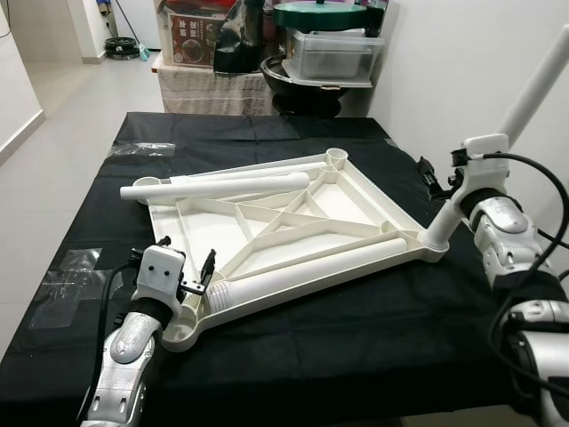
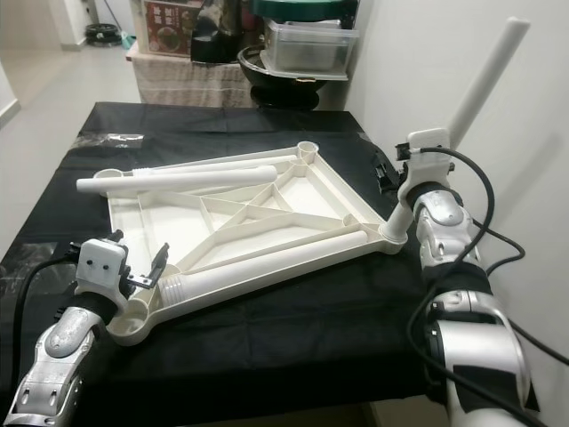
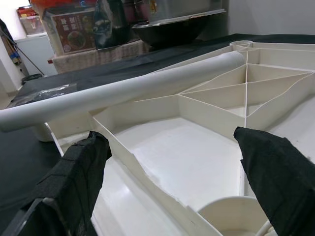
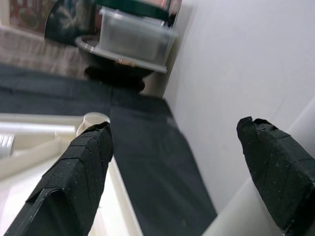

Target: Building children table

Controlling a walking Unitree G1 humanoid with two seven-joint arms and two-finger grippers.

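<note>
White plastic tabletop lay upside down on black cloth, mid-frame.
Left gripper, fingers apart, sat at its lower-left corner; right gripper, fingers spread, met the standing leg at right.

The upturned table panel lies in the middle of the tabletop, with three legs lying across it. A fourth leg stands tilted in its right corner socket. The left hand is at the near left corner, the right hand beside the standing leg.
</note>
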